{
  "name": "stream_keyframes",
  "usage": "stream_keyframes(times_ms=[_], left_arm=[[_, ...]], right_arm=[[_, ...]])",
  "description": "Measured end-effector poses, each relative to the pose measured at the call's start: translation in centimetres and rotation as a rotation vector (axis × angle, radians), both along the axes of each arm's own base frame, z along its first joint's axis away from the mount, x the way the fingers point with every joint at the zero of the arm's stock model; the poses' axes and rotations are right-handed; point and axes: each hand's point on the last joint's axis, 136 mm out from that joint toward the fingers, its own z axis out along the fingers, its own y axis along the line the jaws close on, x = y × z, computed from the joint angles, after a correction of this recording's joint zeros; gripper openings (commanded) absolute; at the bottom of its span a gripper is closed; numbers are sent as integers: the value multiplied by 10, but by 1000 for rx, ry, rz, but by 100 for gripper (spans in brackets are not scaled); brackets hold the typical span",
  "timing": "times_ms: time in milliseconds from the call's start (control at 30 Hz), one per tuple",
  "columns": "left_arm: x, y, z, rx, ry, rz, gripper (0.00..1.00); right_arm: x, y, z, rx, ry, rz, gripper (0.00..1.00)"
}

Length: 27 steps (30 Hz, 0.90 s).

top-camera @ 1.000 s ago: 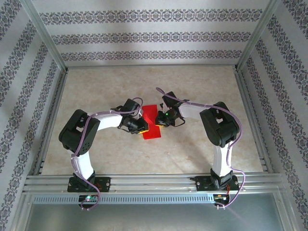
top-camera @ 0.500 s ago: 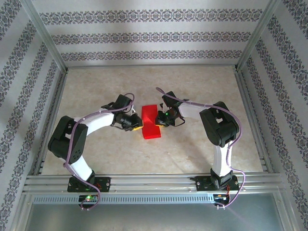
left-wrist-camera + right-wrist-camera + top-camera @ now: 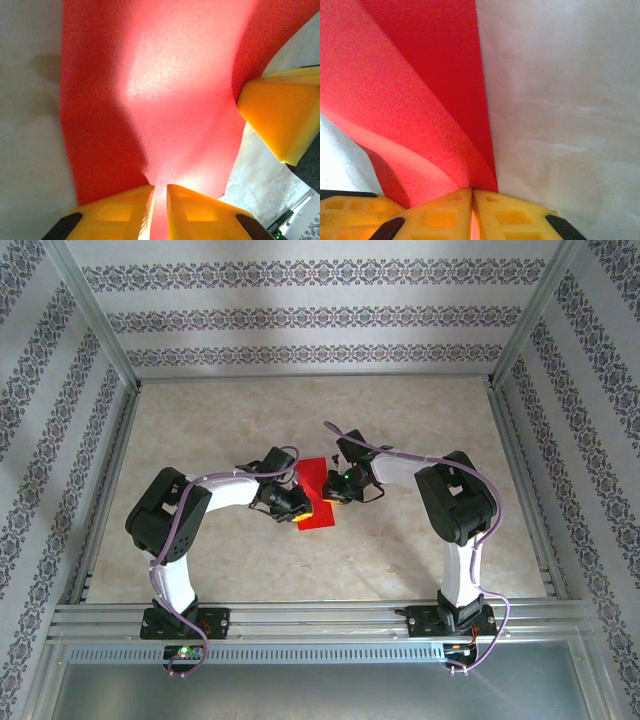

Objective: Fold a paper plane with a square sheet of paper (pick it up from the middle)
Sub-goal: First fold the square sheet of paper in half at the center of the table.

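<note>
The square sheet of paper (image 3: 320, 502) is bright red and lies mid-table as a narrow, bowed strip between the two wrists. My left gripper (image 3: 298, 507) is slightly open over its left part. In the left wrist view the yellow fingers (image 3: 125, 210) of the left gripper (image 3: 160, 189) stand a little apart over the sheet of paper (image 3: 175, 90), which curves up ahead of them. My right gripper (image 3: 336, 492) holds the right edge. Seen from the right wrist, the right gripper (image 3: 472, 190) is shut on the sheet of paper (image 3: 410, 100), which rises in two curved layers.
The beige tabletop (image 3: 400, 410) is ringed by aluminium rails (image 3: 300, 615) and patterned walls (image 3: 320, 310). A yellow finger of the right gripper (image 3: 280, 117) sits close at the right of the left wrist view. Bare table (image 3: 560, 100) lies right of the paper.
Half a second ago the left arm was stretched out to the left. It has drawn back toward the paper. The right arm has not moved.
</note>
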Motion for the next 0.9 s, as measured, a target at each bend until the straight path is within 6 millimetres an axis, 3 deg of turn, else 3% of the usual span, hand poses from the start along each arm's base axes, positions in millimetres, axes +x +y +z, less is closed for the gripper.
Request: stream_keyframes(times_ms=[333, 567, 700, 800, 900], left_arm=[[-8, 5, -1, -38, -63, 10, 17], [-30, 17, -1, -23, -92, -46, 17], [-54, 32, 0, 22, -64, -88, 17], [-67, 43, 6, 58, -49, -116, 18], [-62, 42, 20, 60, -83, -124, 17]], right_arm=[[0, 0, 0, -2, 2, 0, 15], [0, 0, -1, -2, 3, 0, 15], [0, 0, -1, -3, 4, 0, 15], [0, 0, -1, -2, 4, 0, 15], [0, 0, -1, -3, 4, 0, 15]])
